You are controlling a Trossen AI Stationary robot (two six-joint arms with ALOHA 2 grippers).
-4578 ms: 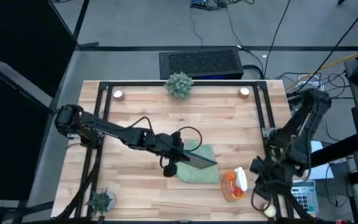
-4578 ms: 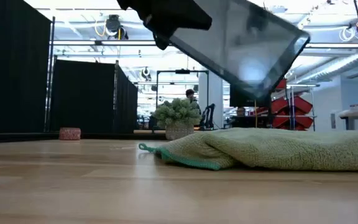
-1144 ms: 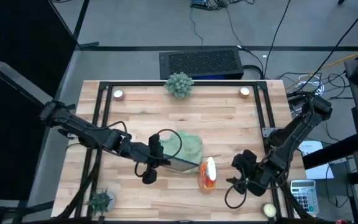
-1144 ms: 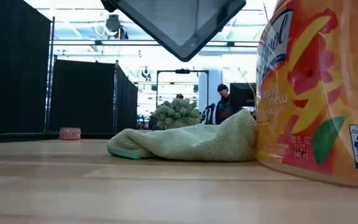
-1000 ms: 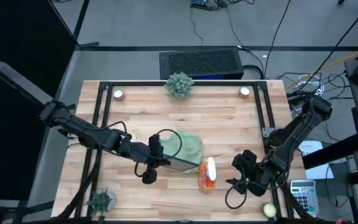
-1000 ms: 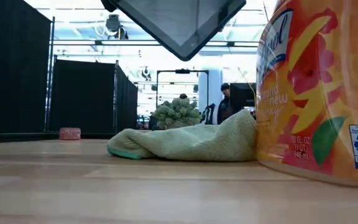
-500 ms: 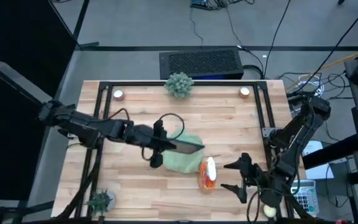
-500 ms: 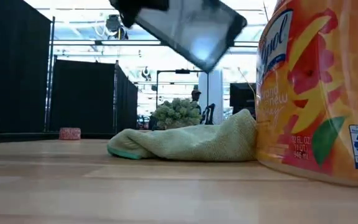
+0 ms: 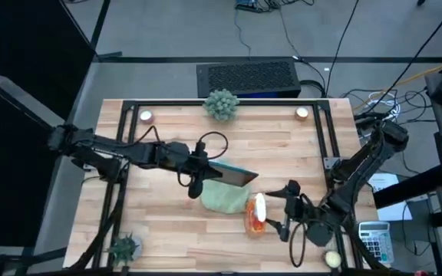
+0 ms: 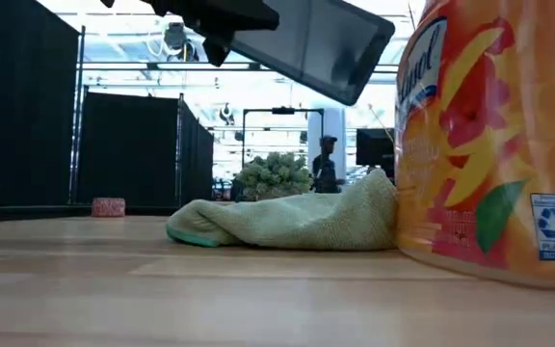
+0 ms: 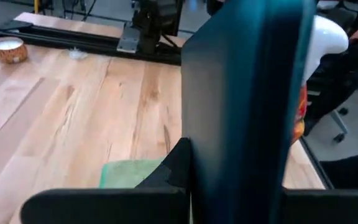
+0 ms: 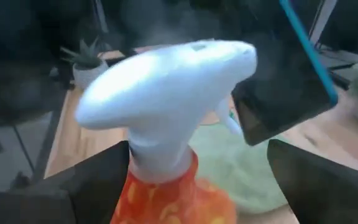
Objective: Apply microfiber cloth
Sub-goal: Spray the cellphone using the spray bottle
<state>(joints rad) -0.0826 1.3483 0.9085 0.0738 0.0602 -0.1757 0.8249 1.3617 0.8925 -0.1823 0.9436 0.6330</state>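
Left tool (image 9: 199, 170) gripped a dark tablet (image 9: 231, 175) by one edge and held it tilted in the air above the cloth (image 9: 225, 197); in the low view the tablet (image 10: 316, 46) hung clear of the fabric, and in the left wrist view it (image 11: 247, 112) stood edge-on between the dark fingers. Right tool (image 9: 282, 207), fingers spread wide, sat at the spray bottle (image 9: 256, 214) without clasping it; the right wrist view showed the white trigger head (image 12: 166, 81) between the two open fingers (image 12: 104, 180). The cloth, pale sage green and rumpled, lay on the wooden surface (image 9: 167, 222) near its middle, partly under the raised tablet and touching the orange bottle (image 10: 489, 145) on one side, as the low view showed (image 10: 287, 222). Farther out: a round spiky plant ball (image 9: 221, 103) at the far edge, a candle at each far corner (image 9: 146, 116) (image 9: 302, 113), and a small potted plant (image 9: 123, 247) at the near left corner.
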